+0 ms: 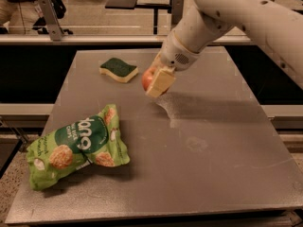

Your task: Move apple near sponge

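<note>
Camera view: jaws clamped on apple [148, 78] nr sponge [118, 69], not touching; snack bag [78, 145] well apart on table [213, 150].

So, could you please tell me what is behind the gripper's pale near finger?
The apple, held in the gripper just right of the sponge; only its red left side shows. The finger covers the rest, stem included.

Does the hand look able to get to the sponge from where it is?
Probably yes. The hand, shut on the apple, hangs just right of the sponge, with only bare table between them. The bag lies well off to the front left.
</note>
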